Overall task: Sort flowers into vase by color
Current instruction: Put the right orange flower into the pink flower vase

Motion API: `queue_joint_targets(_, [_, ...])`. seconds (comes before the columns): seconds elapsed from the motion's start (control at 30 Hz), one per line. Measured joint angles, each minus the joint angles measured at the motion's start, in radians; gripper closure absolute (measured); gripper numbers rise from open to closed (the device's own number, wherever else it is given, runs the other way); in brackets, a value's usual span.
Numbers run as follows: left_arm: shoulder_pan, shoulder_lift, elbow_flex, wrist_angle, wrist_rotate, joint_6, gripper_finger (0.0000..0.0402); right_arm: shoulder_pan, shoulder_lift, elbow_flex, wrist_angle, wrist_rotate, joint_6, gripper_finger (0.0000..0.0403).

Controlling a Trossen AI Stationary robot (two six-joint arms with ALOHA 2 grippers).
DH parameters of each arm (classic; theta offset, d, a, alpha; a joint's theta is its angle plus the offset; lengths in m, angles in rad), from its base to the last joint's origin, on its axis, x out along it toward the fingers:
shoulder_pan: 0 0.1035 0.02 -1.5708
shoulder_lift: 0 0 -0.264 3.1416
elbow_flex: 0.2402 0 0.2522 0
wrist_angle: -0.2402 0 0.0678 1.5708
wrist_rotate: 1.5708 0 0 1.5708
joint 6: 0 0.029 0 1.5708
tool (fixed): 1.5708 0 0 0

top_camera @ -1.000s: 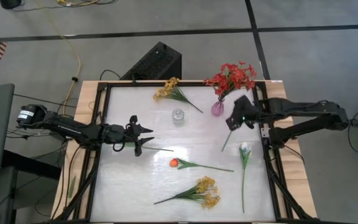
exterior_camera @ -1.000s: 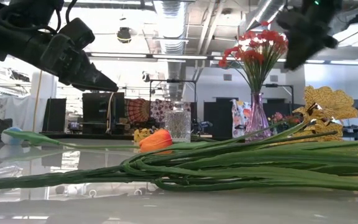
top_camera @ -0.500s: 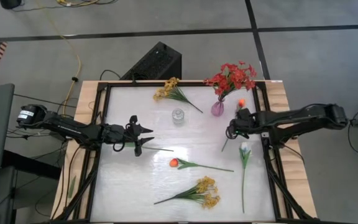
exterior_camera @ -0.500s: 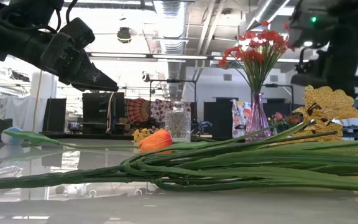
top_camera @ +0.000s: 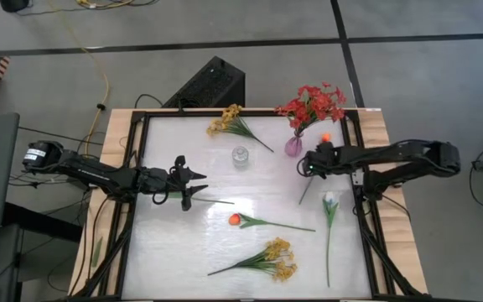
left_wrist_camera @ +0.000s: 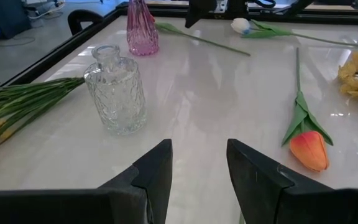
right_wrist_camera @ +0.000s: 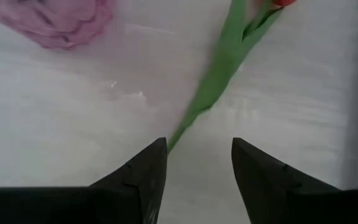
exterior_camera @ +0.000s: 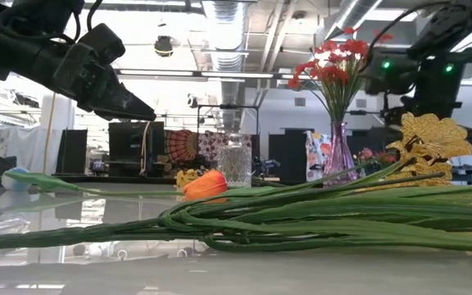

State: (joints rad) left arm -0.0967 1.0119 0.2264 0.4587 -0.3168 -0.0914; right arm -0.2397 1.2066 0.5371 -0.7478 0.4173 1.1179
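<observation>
The right pincer [top_camera: 306, 165] (fingers spread, holding nothing) hangs over an orange tulip's stem [right_wrist_camera: 219, 68] beside the pink vase [top_camera: 293, 146]

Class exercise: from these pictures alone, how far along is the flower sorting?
Done: the red blossom spray stands in the pink glass vase. In hand: nothing; the open right tool hovers over an orange tulip's green stem, and the open left tool waits. Left: the clear glass vase is empty; yellow sprays, orange tulips and a white tulip lie loose.

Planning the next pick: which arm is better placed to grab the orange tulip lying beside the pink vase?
Right. The right gripper hangs open over that orange tulip, its stem just ahead of the fingers; the left gripper waits mid-table.
</observation>
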Motion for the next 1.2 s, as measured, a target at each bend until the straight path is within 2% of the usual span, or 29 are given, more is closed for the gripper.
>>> queue_joint_targets(0.37, [0.000, 0.000, 0.000, -0.006, 0.001, 0.001, 0.0258, -0.025, 0.212, 0.007, 0.147, -0.001, -0.017, 0.0206])
queue_joint_targets(0.47, [0.000, 0.000, 0.000, -0.006, 0.000, 0.001, 0.0258, -0.029, 0.229, 0.009, 0.149, -0.001, -0.024, 0.0229])
queue_joint_targets(0.53, [0.000, 0.000, 0.000, -0.007, 0.000, 0.001, 0.0258, -0.029, 0.224, 0.009, 0.136, -0.011, -0.020, 0.0259])
queue_joint_targets(0.73, [0.000, 0.000, 0.000, -0.007, 0.000, 0.001, 0.0258, -0.031, 0.136, 0.002, 0.028, -0.036, 0.030, 0.0382])
queue_joint_targets(0.9, [0.000, 0.000, 0.000, -0.020, 0.000, 0.000, 0.0258, -0.009, 0.000, -0.004, -0.140, -0.026, 0.098, 0.0377])
queue_joint_targets(1.03, [0.000, 0.000, 0.000, -0.034, 0.000, -0.001, 0.0258, 0.053, -0.138, -0.002, -0.289, 0.100, 0.216, 0.0387])
queue_joint_targets(1.2, [0.000, 0.000, 0.000, -0.035, 0.000, -0.003, 0.0258, 0.161, -0.323, 0.003, -0.296, 0.273, 0.312, 0.0387])
